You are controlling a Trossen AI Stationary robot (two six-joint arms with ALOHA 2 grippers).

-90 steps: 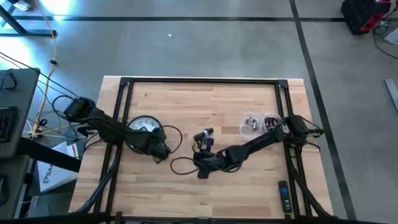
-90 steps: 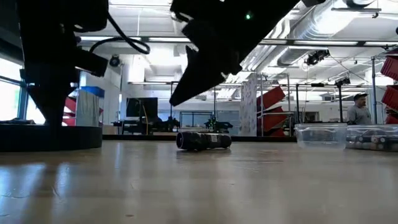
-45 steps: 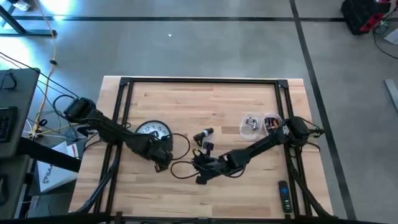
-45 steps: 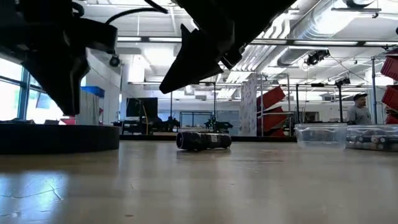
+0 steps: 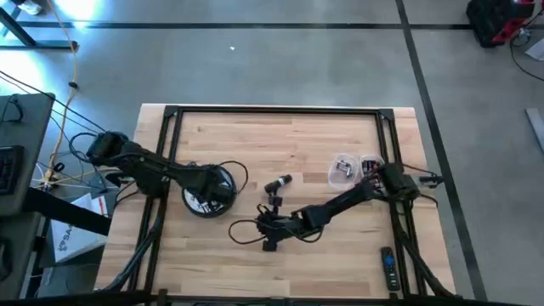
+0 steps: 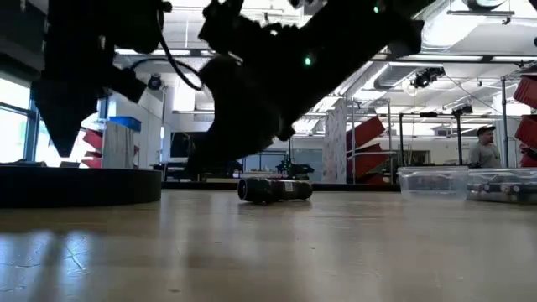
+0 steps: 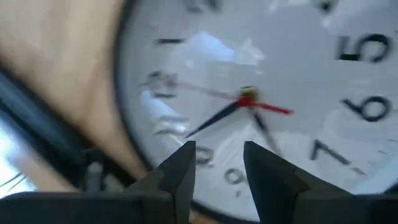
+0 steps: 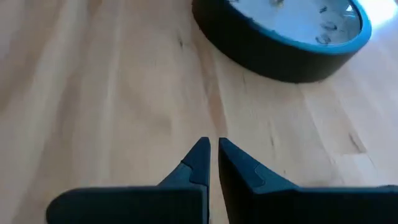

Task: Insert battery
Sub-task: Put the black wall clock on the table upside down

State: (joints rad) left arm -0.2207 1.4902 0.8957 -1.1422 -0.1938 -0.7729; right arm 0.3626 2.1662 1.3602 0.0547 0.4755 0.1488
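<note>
- Since the earlier frames, the left gripper (image 5: 223, 189) has travelled back over the clock (image 5: 208, 189), which still lies toward the table's left; the right gripper (image 5: 265, 228) has slid leftward along the near part of the table (image 5: 297, 136).
- Clock: the high view shows it flat on the wood, largely covered by the left arm. The left wrist view shows its white dial (image 7: 298, 81), face up, with black hands and a red second hand.
- Left gripper (image 7: 214, 165): fingers parted, released, hovering over the dial and holding nothing.
- Right gripper (image 8: 213, 158): fingers nearly closed with a thin gap, nothing between them, low over bare wood; the clock (image 8: 280, 37) lies ahead of it.
- Two clear containers (image 5: 355, 168) sit near the table's right edge; the low view (image 6: 432, 183) shows them side by side.
- Flashlight (image 5: 278, 183): a small dark cylinder lying on its side near table centre, apart from both grippers; the low view (image 6: 275, 190) confirms it rests on the wood.
- Remote control (image 5: 388, 268) lies at the near right corner, seen only from above.
</note>
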